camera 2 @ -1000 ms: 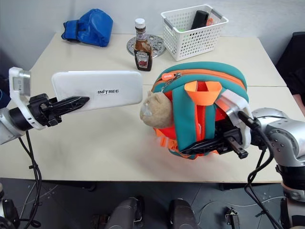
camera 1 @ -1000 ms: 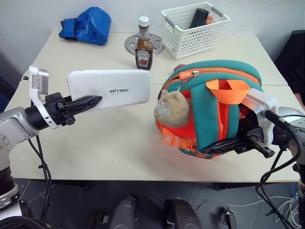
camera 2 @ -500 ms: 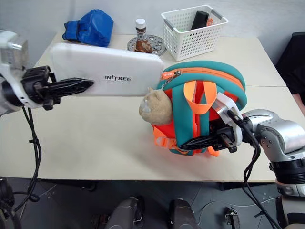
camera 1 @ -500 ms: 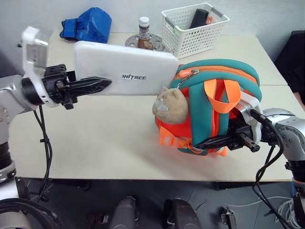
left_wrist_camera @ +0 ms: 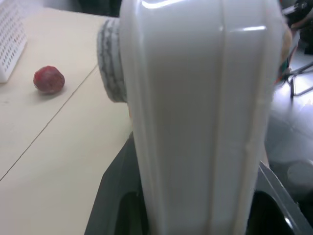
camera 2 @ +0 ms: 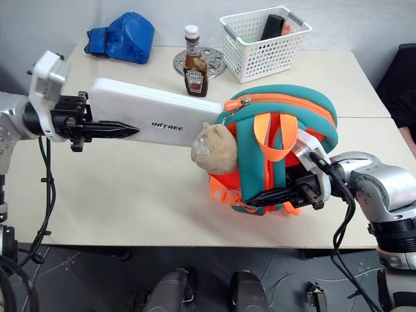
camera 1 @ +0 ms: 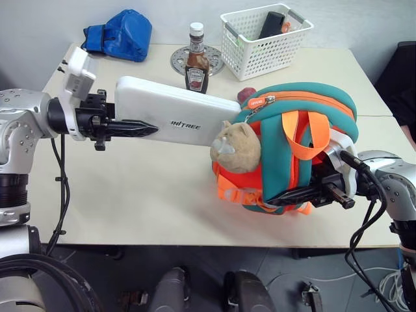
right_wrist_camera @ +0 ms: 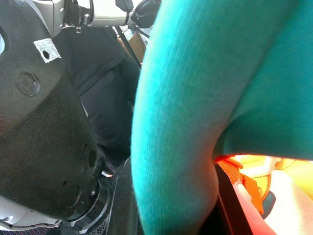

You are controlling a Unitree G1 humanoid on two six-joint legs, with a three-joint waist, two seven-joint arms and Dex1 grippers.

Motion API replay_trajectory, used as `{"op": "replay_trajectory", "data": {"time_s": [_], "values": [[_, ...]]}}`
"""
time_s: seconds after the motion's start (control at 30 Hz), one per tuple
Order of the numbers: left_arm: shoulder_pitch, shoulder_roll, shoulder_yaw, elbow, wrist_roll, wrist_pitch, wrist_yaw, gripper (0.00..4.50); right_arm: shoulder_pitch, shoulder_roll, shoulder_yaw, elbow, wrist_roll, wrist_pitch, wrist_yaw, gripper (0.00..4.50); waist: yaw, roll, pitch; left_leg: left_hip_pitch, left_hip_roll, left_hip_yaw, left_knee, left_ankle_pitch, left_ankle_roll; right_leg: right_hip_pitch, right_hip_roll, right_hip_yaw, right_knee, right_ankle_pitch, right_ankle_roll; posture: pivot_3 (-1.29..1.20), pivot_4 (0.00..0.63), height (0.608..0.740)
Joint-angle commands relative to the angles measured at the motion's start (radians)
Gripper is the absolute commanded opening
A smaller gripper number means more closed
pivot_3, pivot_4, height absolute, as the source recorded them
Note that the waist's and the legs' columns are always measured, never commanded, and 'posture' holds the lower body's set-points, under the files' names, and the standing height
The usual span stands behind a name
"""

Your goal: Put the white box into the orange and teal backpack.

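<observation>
Since a second ago your left end effector (camera 1: pixel 146 128), clamping the white box (camera 1: pixel 177 112), tilted it toward the orange and teal backpack (camera 1: pixel 296 153), which your closed right end effector (camera 1: pixel 296 194) grips.

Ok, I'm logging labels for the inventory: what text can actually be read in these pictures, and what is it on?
"INITREE", dark letters on the white box; the first letters are not sharp.
Sauce bottle: a label is there, too small to read.
Orange zipper tag on the orange and teal backpack: white lettering, too small to read.

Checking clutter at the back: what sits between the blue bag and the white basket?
In the left eye view, a ketchup bottle on a round grey trivet.
</observation>
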Motion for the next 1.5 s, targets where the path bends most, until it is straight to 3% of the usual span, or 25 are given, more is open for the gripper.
{"op": "replay_trajectory", "data": {"time_s": [0.03,0.3,0.67,0.87,1.1,1.27,1.5], "values": [[-0.087,-0.017,-0.055,0.047,0.084,-0.084,-0.071,1.38,-0.024,-0.006,-0.01,-0.006,0.011,0.008,0.025,0.01,0.0,0.0,0.0,0.0,0.0,0.0,0.001,0.0,0.0,0.0,0.0,0.0,0.0,0.0,0.0,0.0,0.15,0.74],[-0.282,-0.046,-0.14,0.218,0.24,-0.234,-0.216,1.38,-0.043,0.017,0.004,-0.001,0.0,0.008,0.009,0.01,-0.001,0.0,0.0,-0.012,0.0,0.003,0.014,-0.001,0.005,-0.01,-0.001,0.0,0.008,0.0,0.001,0.0,0.15,0.74],[-0.433,-0.12,-0.157,0.338,0.218,-0.195,-0.259,1.38,-0.043,0.052,0.019,0.008,-0.045,-0.011,-0.008,0.01,-0.001,0.0,0.0,-0.013,0.0,0.003,0.017,-0.001,0.006,-0.013,-0.002,0.0,0.014,0.002,0.004,0.0,0.15,0.74],[-0.431,-0.183,-0.103,0.332,0.162,-0.115,-0.228,1.38,-0.035,0.066,0.021,0.006,-0.063,-0.018,-0.024,0.01,-0.001,0.0,0.0,-0.014,0.0,0.003,0.018,-0.001,0.006,-0.013,-0.002,0.0,0.015,0.002,0.005,0.0,0.15,0.74],[-0.425,-0.114,-0.105,0.337,0.157,-0.086,-0.26,1.38,-0.031,0.067,0.016,0.028,-0.079,-0.02,-0.016,0.01,-0.006,0.0,0.0,-0.014,0.0,0.003,0.018,-0.001,0.006,-0.014,-0.001,0.001,0.016,0.002,0.005,0.0,0.15,0.74],[-0.283,-0.086,-0.139,0.285,0.222,-0.179,-0.222,1.38,-0.013,0.065,0.009,0.013,-0.077,-0.02,-0.02,0.01,-0.005,0.0,0.0,-0.013,0.0,0.003,0.019,-0.001,0.006,-0.014,-0.002,0.001,0.016,0.002,0.005,0.0,0.15,0.74],[-0.192,-0.139,-0.1,0.228,0.207,-0.159,-0.14,1.38,0.001,0.061,0.005,0.004,-0.075,-0.02,-0.023,0.01,0.001,0.0,0.0,-0.016,0.0,0.001,0.026,-0.002,0.008,-0.014,-0.002,0.002,0.019,0.002,0.005,0.0,0.15,0.74]]}}
